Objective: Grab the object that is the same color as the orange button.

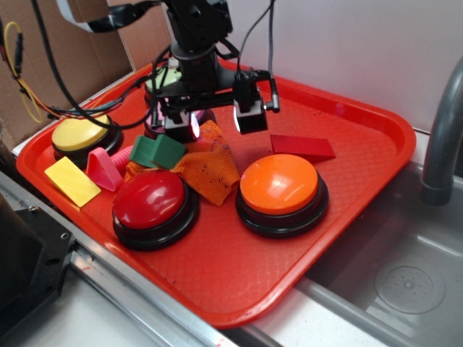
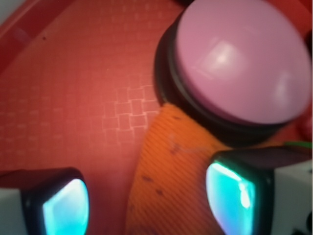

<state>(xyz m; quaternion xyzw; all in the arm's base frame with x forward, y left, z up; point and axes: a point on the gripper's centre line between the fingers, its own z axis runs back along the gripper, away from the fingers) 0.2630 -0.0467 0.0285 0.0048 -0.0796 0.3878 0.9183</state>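
Hovering with jaws spread wide and nothing between them, the gripper [image 1: 215, 123] hangs over the orange knitted cloth [image 1: 210, 170], which lies crumpled on the red tray [image 1: 347, 144] between the red button [image 1: 150, 199] and the orange button [image 1: 279, 185]. The wrist view reveals a pink-domed button [image 2: 239, 63] whose black base touches the cloth's edge [image 2: 166, 181]; the exterior view mostly hides it behind the arm.

orange cloth [image 1: 206, 172] | knitted mesh, dark specks, crumpled flat, frame centre, my wrist view shows an edge [image 2: 171, 186] at lower centre | orange button [image 1: 279, 184] | glossy dome, black base, upright, right of centre
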